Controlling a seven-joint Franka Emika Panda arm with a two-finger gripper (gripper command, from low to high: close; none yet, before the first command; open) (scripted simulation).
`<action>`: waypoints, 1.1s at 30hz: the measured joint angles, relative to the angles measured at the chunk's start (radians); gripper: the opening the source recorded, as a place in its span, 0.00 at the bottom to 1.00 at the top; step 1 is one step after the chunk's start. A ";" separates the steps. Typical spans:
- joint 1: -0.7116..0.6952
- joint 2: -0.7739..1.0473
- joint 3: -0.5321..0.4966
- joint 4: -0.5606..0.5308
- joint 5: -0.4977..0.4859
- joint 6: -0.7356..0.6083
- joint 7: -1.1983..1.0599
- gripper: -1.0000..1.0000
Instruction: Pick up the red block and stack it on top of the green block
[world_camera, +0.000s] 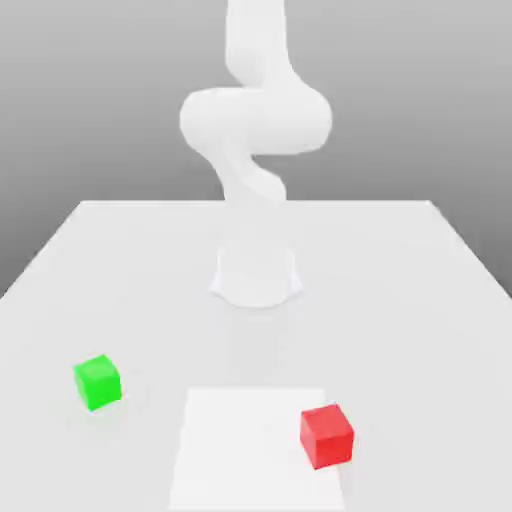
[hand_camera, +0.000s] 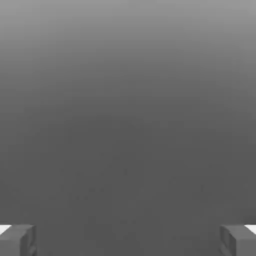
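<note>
You are looking at a white robot arm (world_camera: 255, 125) that rises from its round base (world_camera: 256, 277) at the middle of a pale grey table (world_camera: 420, 300), its upper links folded above the base. In the hand view your two-finger gripper (hand_camera: 128, 240) stands released: the two grey fingertips (hand_camera: 17, 240) sit far apart with nothing between them, and beyond them you see just a plain grey surface. The small red cube-shaped block (world_camera: 327, 436) lies on the table near the front edge, toward the exterior view's right, resting on the right-hand part of a brighter white rectangular patch (world_camera: 240, 440) on the tabletop. The small green cube-shaped block (world_camera: 98, 381) sits on the table toward the exterior view's left, a little farther back than the red one and off the patch. The two blocks are well apart from each other, with the white patch stretching between them. Neither block appears between or beside your fingertips in the hand view, and both lie well in front of the arm's base on the table, so the red block is apart from the gripper, untouched, and not yet on the green block.
</note>
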 joint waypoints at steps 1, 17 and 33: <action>0.006 0.039 0.003 -0.015 0.000 0.020 -0.004 0.50; 0.079 0.622 0.066 -0.242 -0.007 0.310 -0.064 0.50; 0.131 1.009 0.043 -0.283 -0.070 0.573 -0.037 0.00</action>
